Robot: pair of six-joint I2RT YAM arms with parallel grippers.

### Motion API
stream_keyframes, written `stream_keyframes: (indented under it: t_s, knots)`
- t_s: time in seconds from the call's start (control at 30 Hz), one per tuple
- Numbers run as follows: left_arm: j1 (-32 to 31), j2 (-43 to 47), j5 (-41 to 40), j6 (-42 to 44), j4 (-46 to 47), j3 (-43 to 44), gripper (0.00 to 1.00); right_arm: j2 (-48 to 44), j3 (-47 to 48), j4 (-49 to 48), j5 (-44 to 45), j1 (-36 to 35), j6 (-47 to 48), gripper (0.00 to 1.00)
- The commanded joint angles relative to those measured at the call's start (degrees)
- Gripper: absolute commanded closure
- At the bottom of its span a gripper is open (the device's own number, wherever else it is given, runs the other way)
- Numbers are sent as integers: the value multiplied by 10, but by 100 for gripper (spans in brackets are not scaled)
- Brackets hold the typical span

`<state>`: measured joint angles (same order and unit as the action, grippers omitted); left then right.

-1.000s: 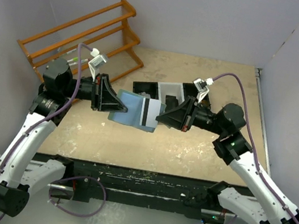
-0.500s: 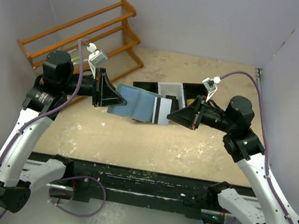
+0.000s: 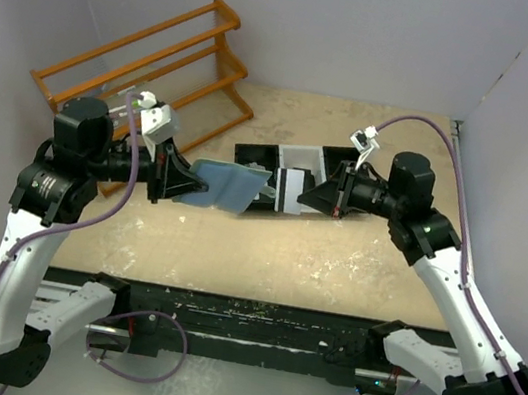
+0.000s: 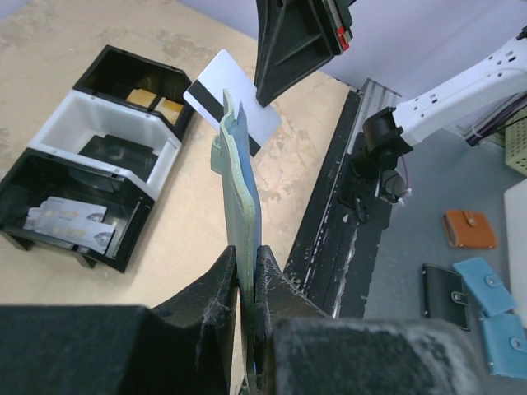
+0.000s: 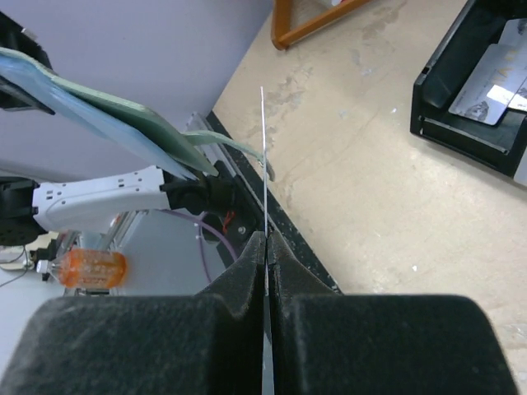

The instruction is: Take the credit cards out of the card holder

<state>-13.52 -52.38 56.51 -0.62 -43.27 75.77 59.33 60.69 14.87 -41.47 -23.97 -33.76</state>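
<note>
Both clamped: L hand (image 3: 202,187) on card holder (image 3: 230,186), R hand (image 3: 303,201) on credit card (image 3: 292,186), just beside holder.

Left of the tray (image 4: 53,127), your card holder (image 3: 225,186) shows light blue inside, teal-green outside. The card (image 4: 230,74) is white, black-striped. The tray is black with a white middle.

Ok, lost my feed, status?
Left gripper shut on teal bifold card holder, aloft. Right gripper shut on white striped plastic card, clear of holder. No obstruction.
</note>
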Motion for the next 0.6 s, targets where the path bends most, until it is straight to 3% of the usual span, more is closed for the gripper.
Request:
stream_keyframes:
  t_s: [0.0, 0.07, 0.23, 0.33, 0.57]
  knots:
    - [3, 15, -20, 62, -24, 34, 100, 6, 33, -8, 2, 10, 23, 100]
    - [4, 24, 2, 67, -24, 35, 100, 23, 33, -19, 4, 12, 20, 100]
    - [3, 48, 154, 46, 5, 15, 98, 110, 23, -87, 50, 10, 19, 100]
    - [3, 71, 193, 20, 48, -7, 100, 183, 38, -108, 72, -6, 19, 100]
    - [3, 99, 263, 97, 18, -7, 100, 330, 113, -110, 164, -45, 21, 100]
